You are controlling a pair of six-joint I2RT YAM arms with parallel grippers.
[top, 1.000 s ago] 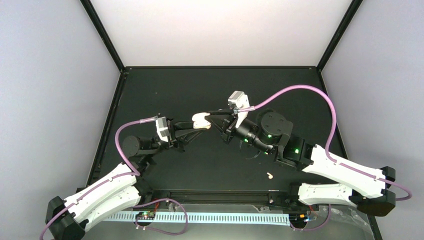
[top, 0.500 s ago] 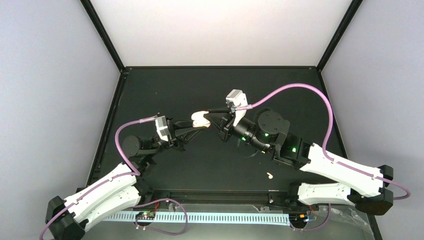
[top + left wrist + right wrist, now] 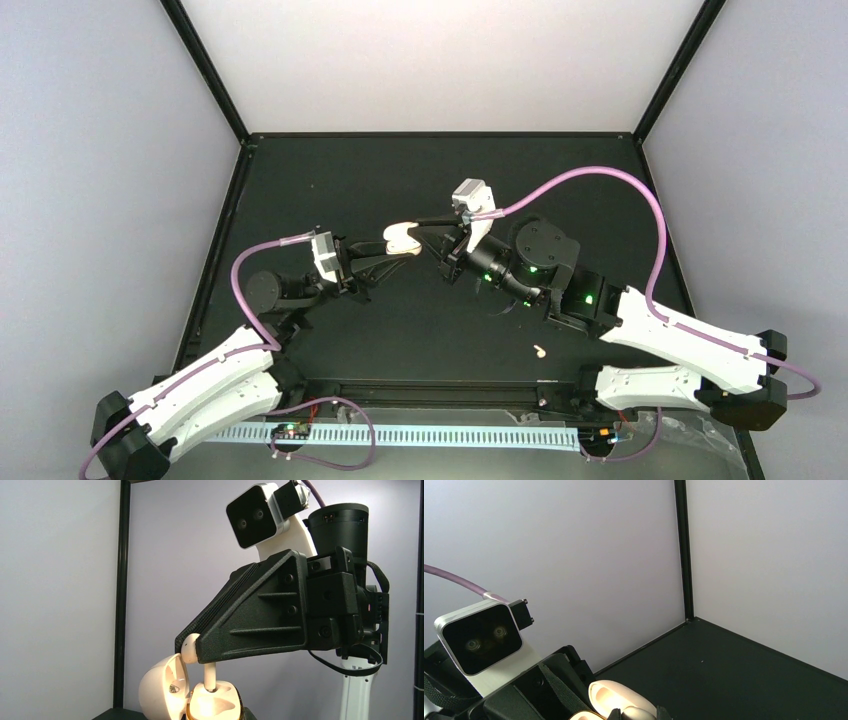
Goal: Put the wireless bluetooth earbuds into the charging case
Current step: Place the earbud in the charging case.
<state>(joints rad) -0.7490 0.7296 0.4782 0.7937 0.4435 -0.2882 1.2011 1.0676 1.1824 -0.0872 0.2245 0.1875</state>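
One earbud point(image 3: 190, 646) stands stem-down in the open case point(image 3: 161, 686), its head pinched at the tips of the right gripper point(image 3: 195, 649). The left gripper point(image 3: 398, 252), facing it, clamps the case. The other earbud point(image 3: 540, 351) lies on the table point(image 3: 400, 330) beside the right arm point(image 3: 680, 340).

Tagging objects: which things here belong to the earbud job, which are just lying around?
Job: charging case, open, in left pincer; earbud in right pincer, stem entering case; small pale piece on table, likely second earbud.
Lying about: purple cables; pale strip.
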